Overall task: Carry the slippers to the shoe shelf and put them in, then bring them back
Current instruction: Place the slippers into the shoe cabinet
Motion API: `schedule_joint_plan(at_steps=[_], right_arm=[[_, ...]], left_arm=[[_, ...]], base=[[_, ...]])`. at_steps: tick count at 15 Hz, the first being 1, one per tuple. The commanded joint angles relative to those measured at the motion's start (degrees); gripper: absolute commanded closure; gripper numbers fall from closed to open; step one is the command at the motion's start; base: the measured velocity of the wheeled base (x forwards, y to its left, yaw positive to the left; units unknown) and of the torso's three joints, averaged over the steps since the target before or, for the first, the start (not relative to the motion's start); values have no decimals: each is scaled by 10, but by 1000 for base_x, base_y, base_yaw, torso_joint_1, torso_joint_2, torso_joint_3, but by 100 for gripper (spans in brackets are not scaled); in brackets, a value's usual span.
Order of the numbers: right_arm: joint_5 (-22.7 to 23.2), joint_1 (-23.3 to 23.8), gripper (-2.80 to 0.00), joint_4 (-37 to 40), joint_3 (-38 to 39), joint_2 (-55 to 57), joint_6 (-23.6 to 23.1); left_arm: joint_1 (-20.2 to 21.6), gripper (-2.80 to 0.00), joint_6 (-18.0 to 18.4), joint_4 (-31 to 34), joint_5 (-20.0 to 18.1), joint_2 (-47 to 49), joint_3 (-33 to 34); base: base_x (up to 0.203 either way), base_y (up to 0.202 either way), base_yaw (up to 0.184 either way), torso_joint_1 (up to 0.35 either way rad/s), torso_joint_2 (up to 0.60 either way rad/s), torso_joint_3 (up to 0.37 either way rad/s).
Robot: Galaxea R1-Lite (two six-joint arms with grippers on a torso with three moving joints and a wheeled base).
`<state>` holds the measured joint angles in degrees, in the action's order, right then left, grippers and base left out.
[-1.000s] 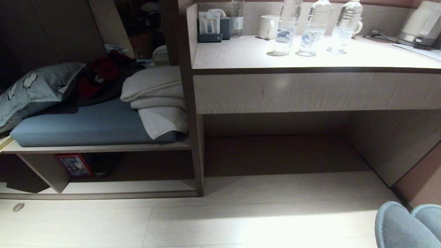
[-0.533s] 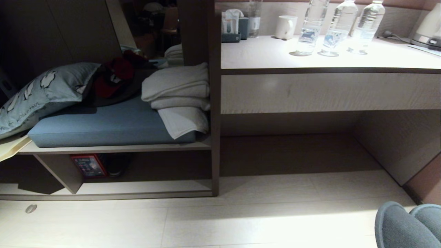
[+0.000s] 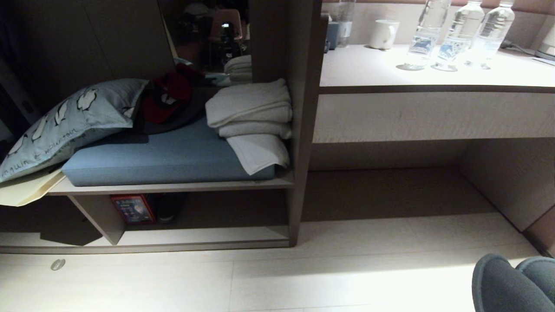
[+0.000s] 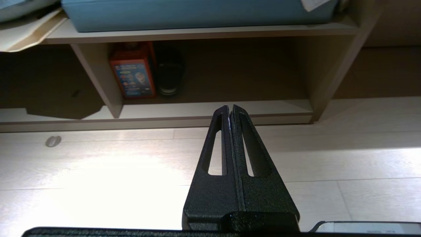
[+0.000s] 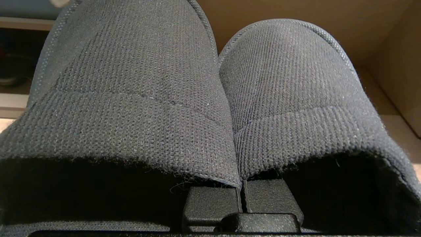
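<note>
The slippers (image 3: 511, 286), a dark grey-blue fabric pair, show their toes at the bottom right corner of the head view, above the pale floor. In the right wrist view the slippers (image 5: 210, 98) fill the picture side by side. My right gripper (image 5: 241, 197) is shut on their two touching inner walls, one finger inside each slipper, fingertips hidden. The shoe shelf (image 3: 195, 236), a low pale-wood cubby under the blue bench, lies to the left across the floor. My left gripper (image 4: 229, 107) is shut and empty, pointing at the shoe shelf (image 4: 279, 107).
Inside the cubby stand a red box (image 3: 132, 209), a dark shoe (image 3: 171, 206) and a slanted wooden support (image 3: 102, 214). The blue cushion (image 3: 164, 160) carries a pillow (image 3: 65, 125) and folded towels (image 3: 251, 112). A desk (image 3: 433, 69) with water bottles (image 3: 455, 39) and a mug (image 3: 383, 34) stands to the right.
The whole scene has slid to the right in the head view, so the camera has moved left. The slippers stay in the same corner, still held.
</note>
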<state>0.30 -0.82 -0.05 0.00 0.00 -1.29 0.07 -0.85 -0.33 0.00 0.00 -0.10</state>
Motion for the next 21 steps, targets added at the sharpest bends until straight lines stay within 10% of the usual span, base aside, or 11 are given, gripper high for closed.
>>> schedule_joint_plan(at_steps=[1, 21], right_arm=[[0, -1, 0, 0, 1, 1, 0], [1, -1, 0, 0, 1, 1, 0]], left_arm=[[0, 0, 0, 0, 0, 1, 0], [0, 0, 0, 0, 0, 1, 0]], base=[[0, 198, 3, 2, 4, 1], [0, 195, -1, 2, 2, 2]])
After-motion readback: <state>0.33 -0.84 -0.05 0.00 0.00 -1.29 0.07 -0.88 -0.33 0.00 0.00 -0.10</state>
